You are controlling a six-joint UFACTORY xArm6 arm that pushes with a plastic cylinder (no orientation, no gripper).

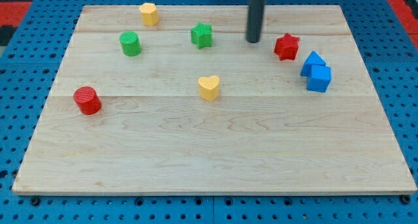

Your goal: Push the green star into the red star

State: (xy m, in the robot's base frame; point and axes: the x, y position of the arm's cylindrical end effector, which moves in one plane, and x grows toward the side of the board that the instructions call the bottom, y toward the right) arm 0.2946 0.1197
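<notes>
The green star (202, 35) lies near the board's top, left of centre-right. The red star (287, 46) lies to its right, near the view's upper right. My tip (253, 40) stands between the two stars, closer to the red star, touching neither. The dark rod rises from it straight up out of the view's top.
A wooden board (209, 152) on a blue pegboard holds a green cylinder (130, 43), a yellow block (149, 14), a yellow heart (209, 87), a red cylinder (87, 100), and two touching blue blocks (316, 72) just below-right of the red star.
</notes>
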